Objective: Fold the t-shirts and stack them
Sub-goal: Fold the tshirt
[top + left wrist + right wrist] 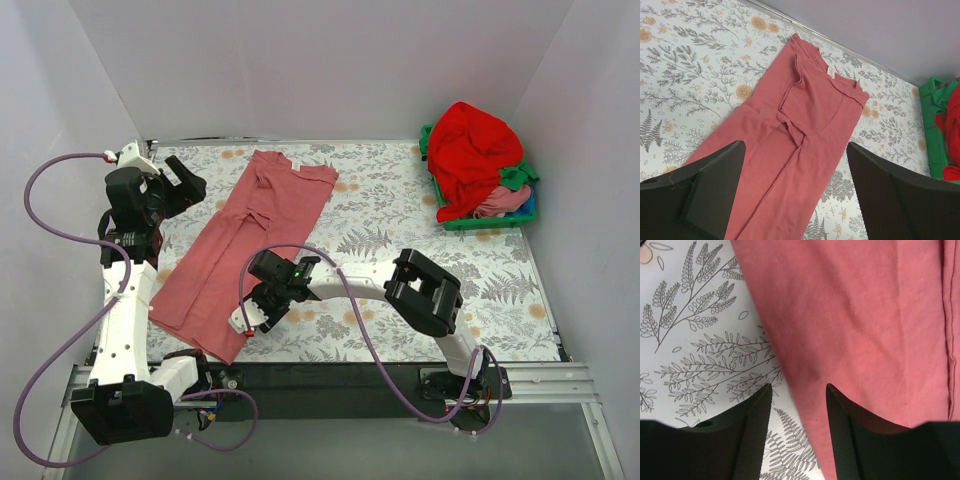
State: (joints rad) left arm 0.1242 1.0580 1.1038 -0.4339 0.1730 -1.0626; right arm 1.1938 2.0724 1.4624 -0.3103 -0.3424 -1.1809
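- One dusty rose-pink t-shirt point(240, 250) is out on the floral table point(420, 220), lying flat in a long strip that runs from the far left-centre down to the near left edge, collar at the far end.
- There is one green basket point(480, 222), in the far right corner, well apart from that shirt.
- Inside it is one bright red t-shirt point(475, 150), heaped on top and bulging over the rim. A bit of green cloth point(515, 178) and a bit of pink cloth point(500, 203) peek out beneath. How many garments sit underneath cannot be told.
- There are two arms, with one gripper each.
- The left gripper point(185, 190) hangs above the table just left of the shirt's far end. Its two fingers point(715, 185) are spread wide and hold nothing.
- The right gripper point(255, 318) is low over the shirt's near right edge. Its fingers point(755, 430) stand a narrow gap apart, one over the tablecloth and one over the pink fabric, with the cloth's edge between them. Nothing looks pinched.
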